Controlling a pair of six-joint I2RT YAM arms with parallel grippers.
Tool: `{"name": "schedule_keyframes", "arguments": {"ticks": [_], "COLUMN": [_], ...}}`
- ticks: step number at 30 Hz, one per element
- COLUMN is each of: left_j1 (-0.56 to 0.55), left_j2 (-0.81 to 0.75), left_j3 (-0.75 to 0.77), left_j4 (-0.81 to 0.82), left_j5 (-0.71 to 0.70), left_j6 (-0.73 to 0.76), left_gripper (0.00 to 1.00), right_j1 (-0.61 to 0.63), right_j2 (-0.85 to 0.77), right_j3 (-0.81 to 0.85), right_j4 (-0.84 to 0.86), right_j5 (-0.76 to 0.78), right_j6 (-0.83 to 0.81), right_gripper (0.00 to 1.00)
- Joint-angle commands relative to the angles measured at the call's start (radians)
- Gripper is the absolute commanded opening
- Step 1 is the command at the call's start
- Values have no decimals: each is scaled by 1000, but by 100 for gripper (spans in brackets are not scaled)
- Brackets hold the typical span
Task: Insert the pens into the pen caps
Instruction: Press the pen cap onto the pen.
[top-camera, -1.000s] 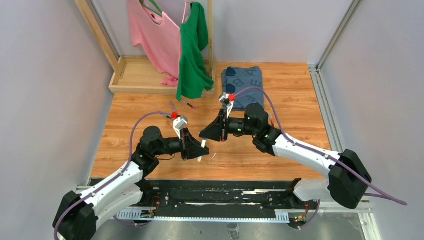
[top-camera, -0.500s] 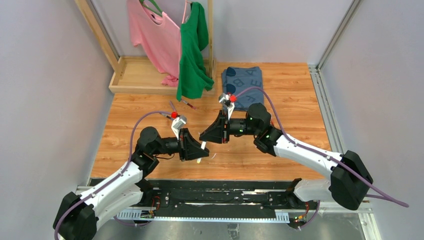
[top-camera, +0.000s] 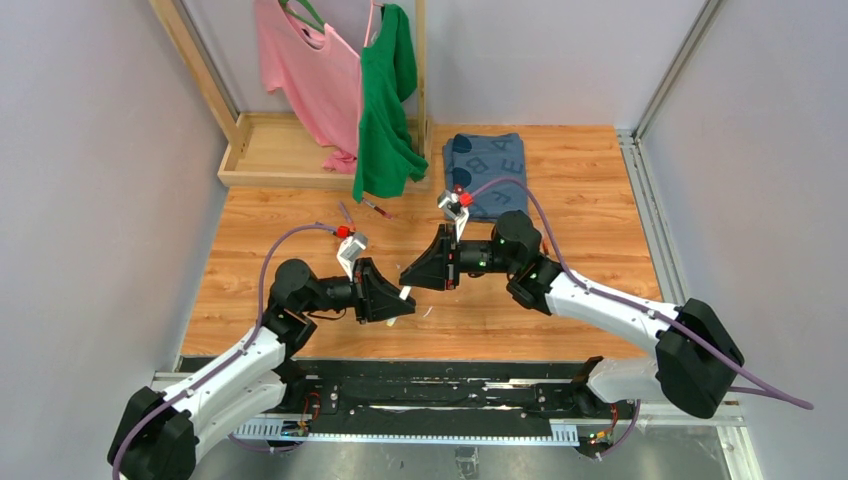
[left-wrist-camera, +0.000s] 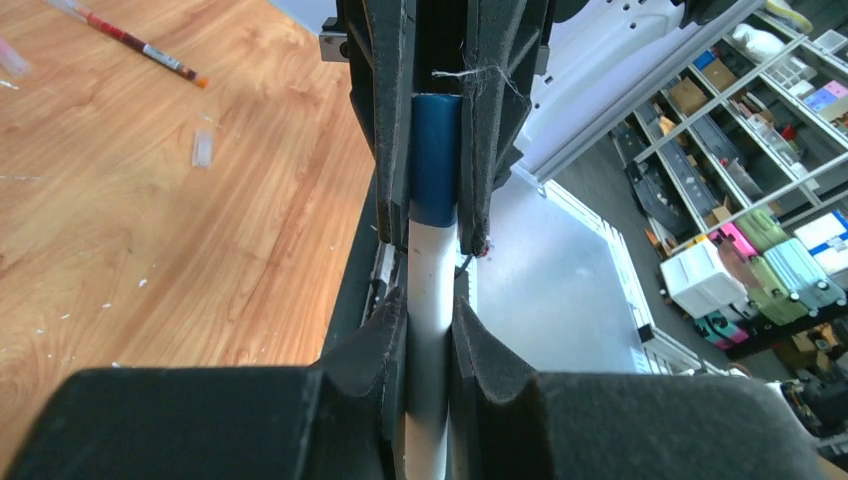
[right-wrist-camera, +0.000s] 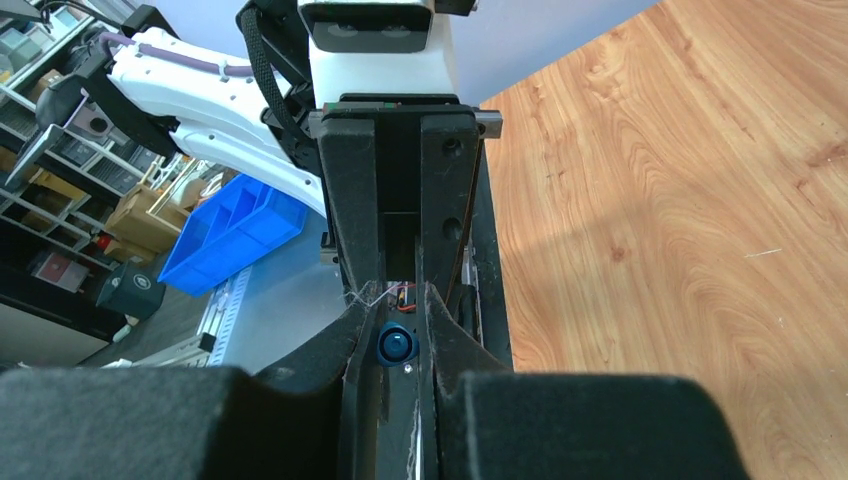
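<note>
The left fingers (left-wrist-camera: 385, 335) are pinched nearly shut on a white pen (left-wrist-camera: 432, 265). The right fingers (right-wrist-camera: 352, 345) are clamped just as tight on a blue pen cap (left-wrist-camera: 435, 160), and both are held up off the wooden surface (left-wrist-camera: 150, 230). The pen's end sits right at the cap's mouth, though how far in it goes can't be told, and a dark red pen (left-wrist-camera: 130, 40) and a clear cap (left-wrist-camera: 202, 150) lie loose on the surface, apart from each other.

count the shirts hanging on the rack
2: a pink t-shirt on the left side of the wooden rack, and a green shirt just to its right, by the rack's right post. Another could be hidden behind them.
</note>
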Motion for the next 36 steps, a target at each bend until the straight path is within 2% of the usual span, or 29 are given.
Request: {"name": "schedule_keyframes", "arguments": {"ticks": [1, 7, 10, 14, 19, 21, 25, 29, 31, 36], "left_j1": [65, 74, 76, 74, 59, 35, 2, -2, -3, -6], "left_j2": [-37, -27, -17, -11, -7, -4, 17, 21, 16, -13], "left_j3": [88, 102, 113, 107, 70, 69, 60, 43, 36, 20], "left_j4": [395, 406, 391, 333, 294, 249, 207, 208, 205, 205], "left_j5": [-294, -302, -284, -218, -169, -171, -174, -176, -185, -250], "left_j6": [-24, -16, -2, 57, 121, 164, 202, 207, 206, 185], "left_gripper": [0, 0, 0, 0, 0, 1, 0, 0, 0, 0], "right_j1": [99, 119, 117, 64, -11, -13, -18, -25, -36, -51], "right_j2": [54, 67, 37, -22, -109, -122, -150, -211, -242, -285], "right_j3": [-122, -163, -134, -37, 51, 89, 132, 134, 124, 62], "right_j4": [-287, -219, -312, -489, -505, -480, -400, -371, -370, -305], "right_j5": [-260, -266, -249, -160, 19, 60, 130, 267, 311, 389], "right_j6": [50, 94, 31, -77, -115, -123, -103, -121, -134, -97], "right_gripper": [1, 1, 1, 1, 0, 9, 41, 59, 63, 65]}}
